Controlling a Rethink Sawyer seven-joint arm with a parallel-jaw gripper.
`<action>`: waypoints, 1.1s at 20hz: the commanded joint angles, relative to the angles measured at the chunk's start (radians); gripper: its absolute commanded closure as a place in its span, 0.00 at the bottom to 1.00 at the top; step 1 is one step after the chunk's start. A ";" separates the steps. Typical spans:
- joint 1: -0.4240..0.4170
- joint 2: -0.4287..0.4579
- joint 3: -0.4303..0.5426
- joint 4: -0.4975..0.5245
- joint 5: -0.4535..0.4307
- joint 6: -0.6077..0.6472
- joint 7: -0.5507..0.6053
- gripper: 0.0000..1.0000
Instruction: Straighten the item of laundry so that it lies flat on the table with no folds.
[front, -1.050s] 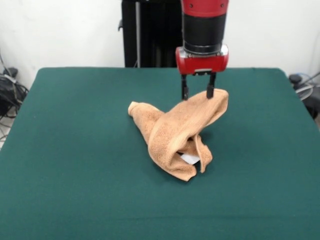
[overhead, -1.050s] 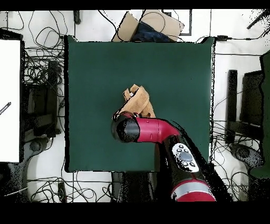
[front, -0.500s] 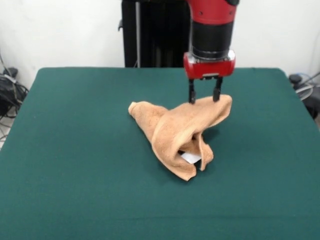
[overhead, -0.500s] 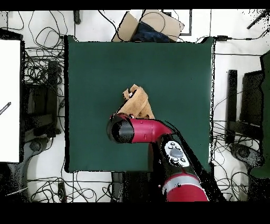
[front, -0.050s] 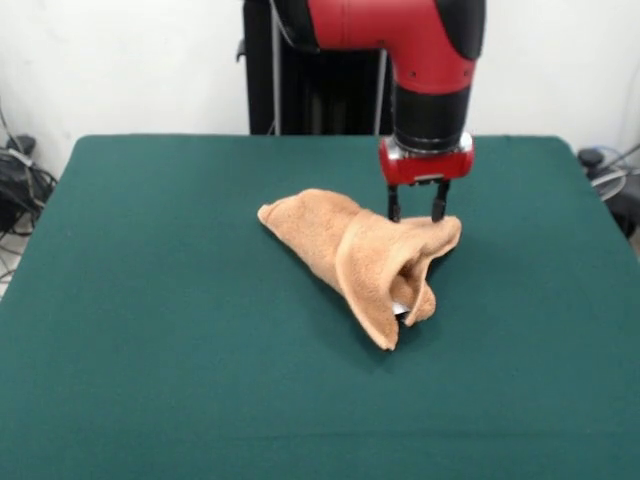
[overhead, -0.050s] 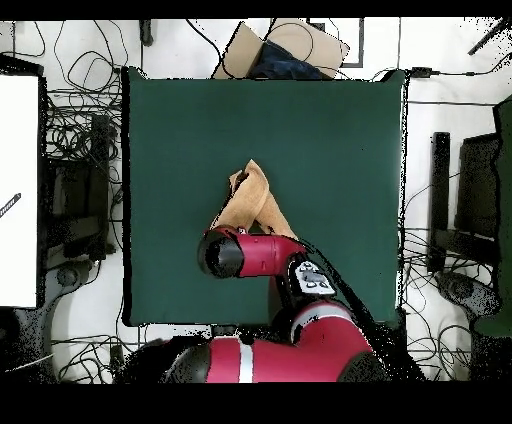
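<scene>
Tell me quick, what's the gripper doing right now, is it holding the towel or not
Gripper: open, not holding the towel, at its raised corner just above the table.

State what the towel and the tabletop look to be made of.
Towel: soft terry cloth, probably cotton; matte, nubby peach-orange pile that slumps in thick rounded folds. Table top: seemingly felt or similar fabric; flat, dark green, no shine or grain.

The red arm (front, -0.050s: 400, 25) bends down at its elbow, wrist vertical. The gripper (front, -0.050s: 417, 213) points straight down, its two black fingers (front, -0.050s: 394, 205) spread open at the towel's 2 o'clock corner.
</scene>
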 joint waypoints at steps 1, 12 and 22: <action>0.014 0.074 -0.013 -0.048 -0.026 -0.047 0.137 0.00; -0.012 0.101 0.014 -0.043 -0.019 -0.091 0.140 0.00; -0.025 0.114 0.035 -0.045 -0.029 -0.097 0.128 0.00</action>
